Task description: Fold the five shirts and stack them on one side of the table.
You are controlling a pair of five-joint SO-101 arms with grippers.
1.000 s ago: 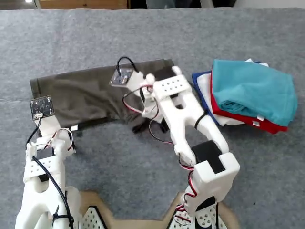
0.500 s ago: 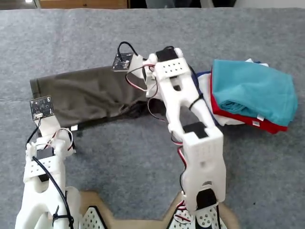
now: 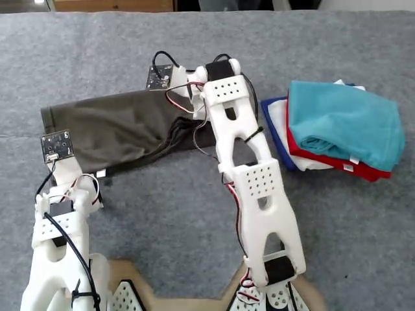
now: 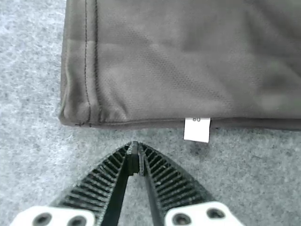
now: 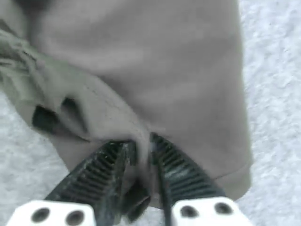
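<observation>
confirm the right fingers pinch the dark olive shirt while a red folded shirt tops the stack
No: the high view shows a teal folded shirt topping the stack, the red one beneath. The right fingers do pinch the dark olive shirt.

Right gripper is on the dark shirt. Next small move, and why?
Probably open to let go of the dark shirt and move slightly right. The right gripper is slightly open on bunched cloth at its right end, and the shirt lies long, not yet sized like the folded stack. The left gripper sits shut just off the hem, pinning nothing, so go slowly.
</observation>
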